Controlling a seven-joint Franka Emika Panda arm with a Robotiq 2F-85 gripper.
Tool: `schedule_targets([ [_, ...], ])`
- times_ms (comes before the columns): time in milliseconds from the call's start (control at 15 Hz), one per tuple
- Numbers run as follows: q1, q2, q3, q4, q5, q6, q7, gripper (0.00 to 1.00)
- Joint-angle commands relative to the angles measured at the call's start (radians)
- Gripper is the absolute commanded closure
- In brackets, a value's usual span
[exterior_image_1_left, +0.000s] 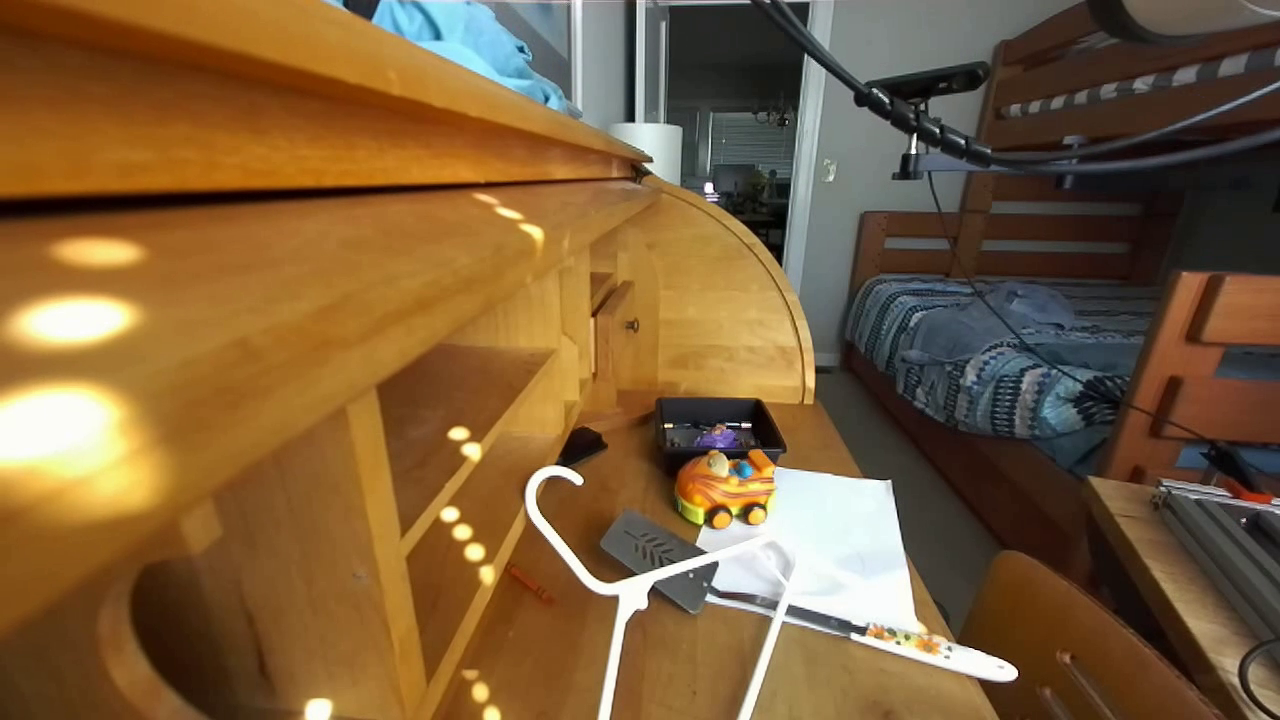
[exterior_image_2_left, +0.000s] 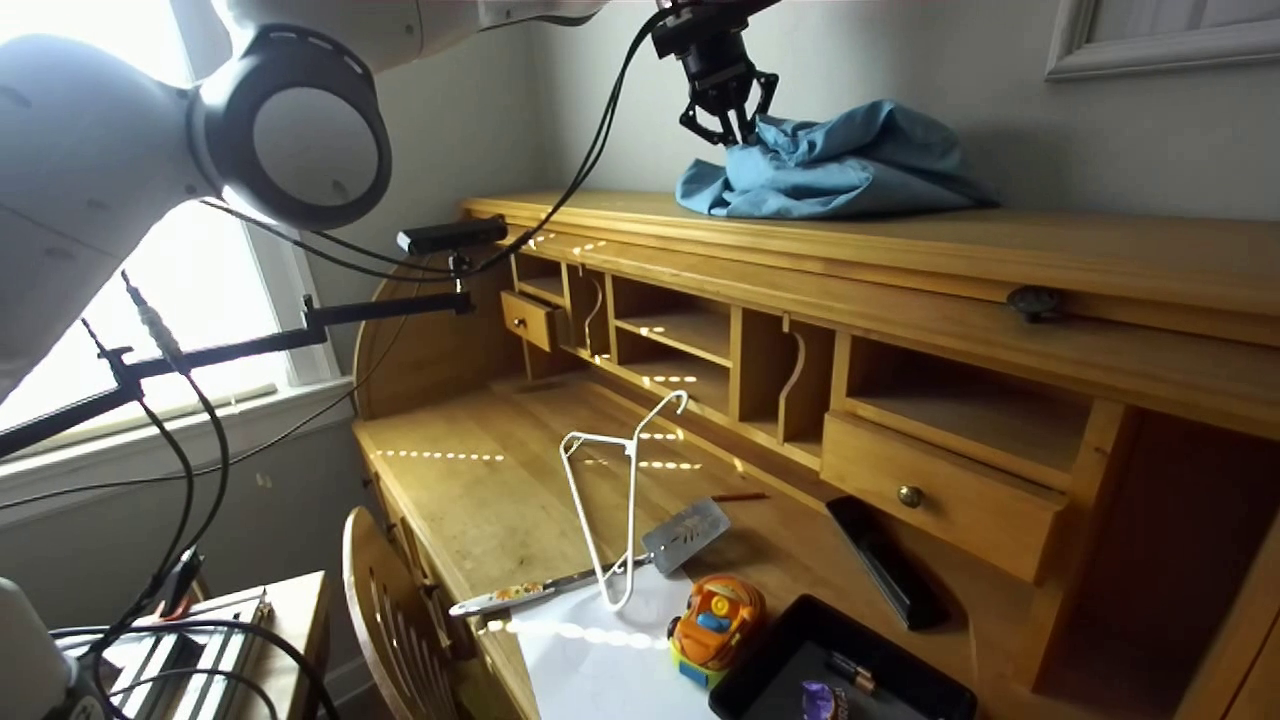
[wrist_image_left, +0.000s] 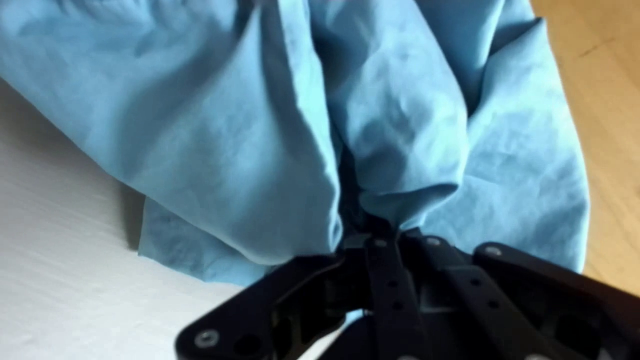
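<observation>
A crumpled blue cloth (exterior_image_2_left: 850, 175) lies on the wooden desk's top shelf (exterior_image_2_left: 1120, 240), against the wall. My gripper (exterior_image_2_left: 740, 138) points down at the cloth's left part and is shut on a fold of it. In the wrist view the gripper (wrist_image_left: 395, 232) comes in from the bottom, and folds of the blue cloth (wrist_image_left: 225, 165) run into the narrow gap between its fingers. The fingertips themselves are largely hidden in dark folds. An exterior view shows only part of the cloth (exterior_image_1_left: 480, 50) at the top edge, with the gripper out of sight there.
On the desktop below are a white hanger (exterior_image_2_left: 632, 500), a spatula (exterior_image_2_left: 685, 535), white paper (exterior_image_2_left: 600, 650), an orange toy car (exterior_image_2_left: 718, 620) and a black tray (exterior_image_2_left: 745, 690). A picture frame (exterior_image_2_left: 1160, 60) hangs on the wall. Cables (exterior_image_2_left: 600, 130) trail from the arm.
</observation>
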Motion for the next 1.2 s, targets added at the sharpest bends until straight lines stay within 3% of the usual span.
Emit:
schedule_targets([
  [0,0.03,0.014,0.001,0.003,-0.025,-0.016,-0.068,0.69],
  [67,0.031,0.02,0.003,0.006,-0.02,-0.017,-0.076,0.68],
  [733,-0.022,-0.06,-0.025,0.004,-0.015,0.087,-0.008,0.01],
  [1133,-0.059,-0.108,-0.062,0.002,-0.017,0.13,0.201,0.0],
])
